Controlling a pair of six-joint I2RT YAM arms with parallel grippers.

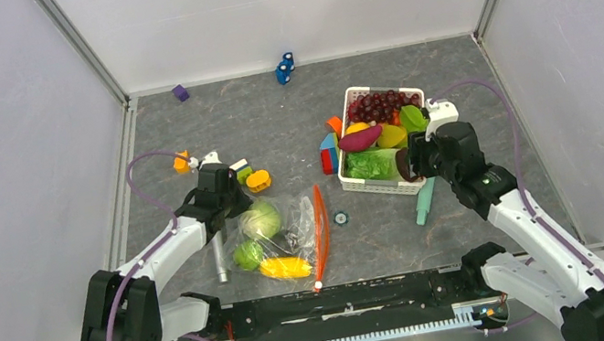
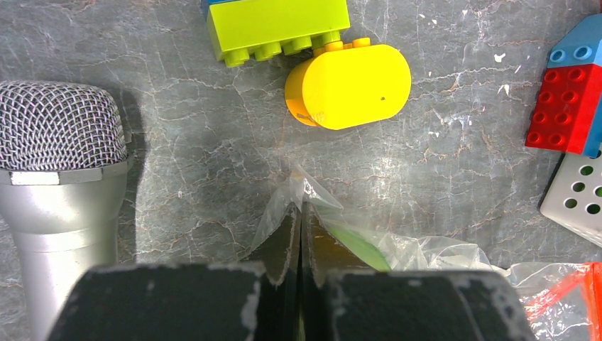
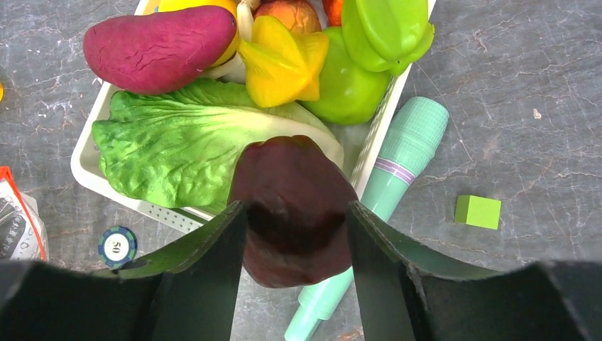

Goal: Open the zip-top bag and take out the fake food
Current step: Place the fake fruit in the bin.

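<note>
**A:** What's on the grey table [image 1: 360,96]?

**B:** The biggest thing is the white slatted basket [image 1: 362,183], right of centre. A long lettuce [image 3: 177,153] and a magenta sweet potato [image 3: 160,46] lie in it.

**A:** And the zip-top bag?

**B:** The zip-top bag [image 1: 295,232] lies flat left of centre, near the arm bases and apart from the basket. Its red-orange zipper strip [image 1: 320,228] runs down the right side. A pale cabbage [image 1: 261,221], a round green fruit [image 1: 248,255] and a yellow corn cob [image 1: 285,268] are inside.

**A:** The pincers?

**B:** The left gripper [image 2: 301,217] is pinched tight on a corner of the bag's clear plastic. A silver microphone [image 2: 60,149] lies just beside it. The right gripper [image 3: 296,209] clasps a dark purple eggplant [image 3: 291,177] between its fingers, over the basket's near rim.

**A:** Anything smaller?

**B:** A poker chip [image 3: 117,246] lies on the table between bag and basket.
</note>
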